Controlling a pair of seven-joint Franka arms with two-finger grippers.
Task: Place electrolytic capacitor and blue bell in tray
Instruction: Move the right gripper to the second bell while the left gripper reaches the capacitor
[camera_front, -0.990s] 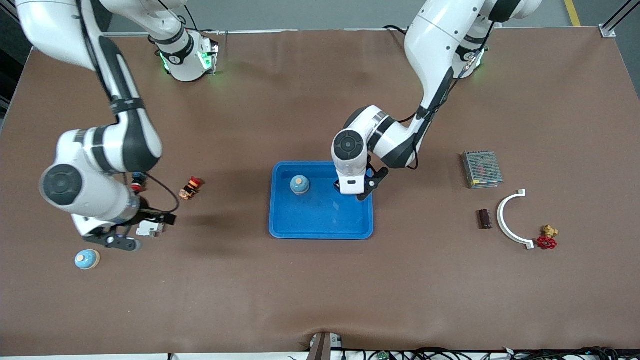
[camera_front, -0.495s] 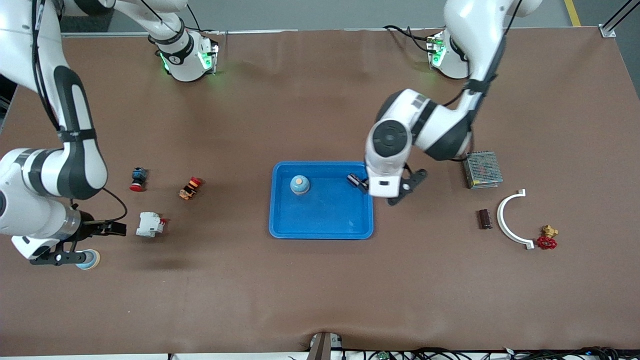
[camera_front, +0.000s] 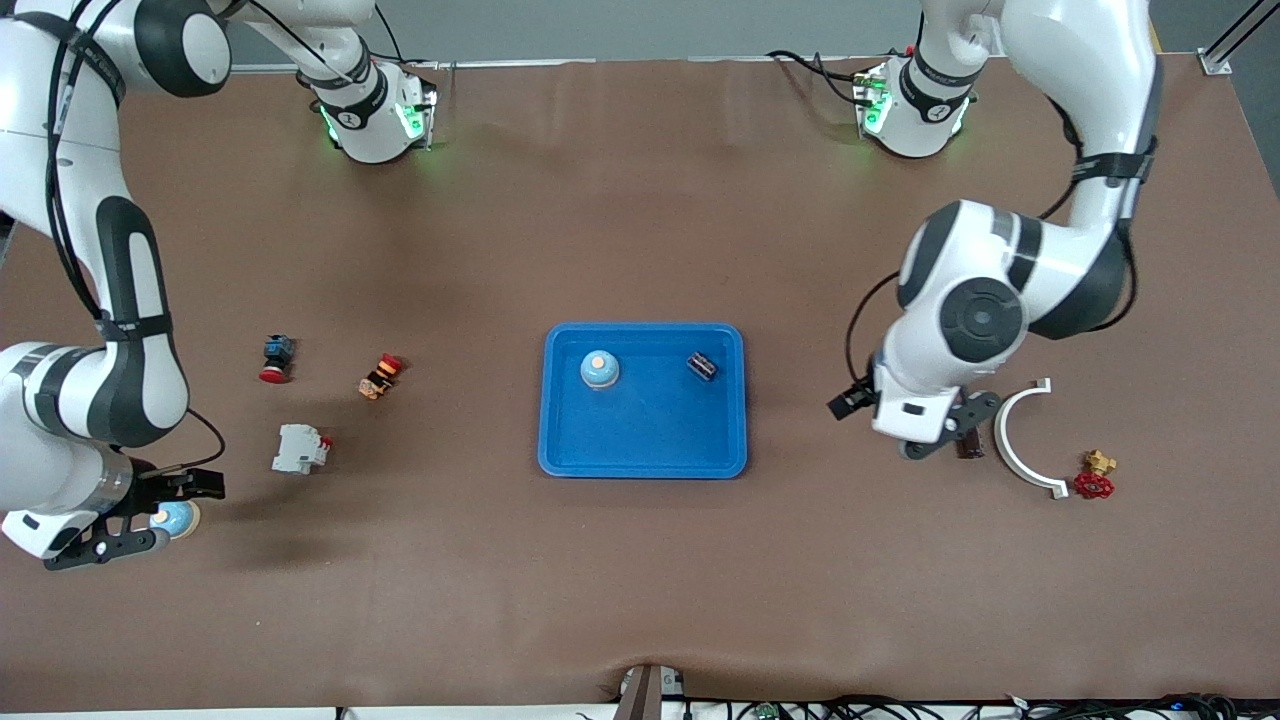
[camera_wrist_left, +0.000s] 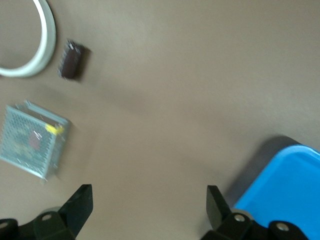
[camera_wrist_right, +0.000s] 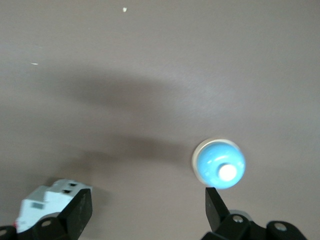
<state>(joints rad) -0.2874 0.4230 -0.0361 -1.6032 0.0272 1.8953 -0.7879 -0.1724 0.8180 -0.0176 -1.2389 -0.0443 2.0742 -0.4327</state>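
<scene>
The blue tray (camera_front: 640, 455) lies mid-table and holds a blue bell (camera_front: 599, 369) and a dark electrolytic capacitor (camera_front: 702, 366). A second blue bell (camera_front: 177, 518) sits on the table at the right arm's end. My right gripper (camera_front: 115, 535) hovers open just beside it; the right wrist view shows the bell (camera_wrist_right: 219, 163) by one finger of the gripper (camera_wrist_right: 147, 210). A second capacitor (camera_wrist_left: 71, 60) lies at the left arm's end. My left gripper (camera_front: 945, 432) is open and empty over the table beside it (camera_wrist_left: 147, 207). The tray's corner (camera_wrist_left: 287, 185) shows in the left wrist view.
A white breaker (camera_front: 298, 448), an orange-red button (camera_front: 381, 376) and a blue-red button (camera_front: 275, 357) lie near the right arm. A white arc (camera_front: 1015, 445), a red valve (camera_front: 1093, 482) and a grey mesh box (camera_wrist_left: 32, 140) lie near the left arm.
The left gripper left the capacitor in the tray and swung out toward the left arm's end. The right gripper moved past the breaker to the bell on the table.
</scene>
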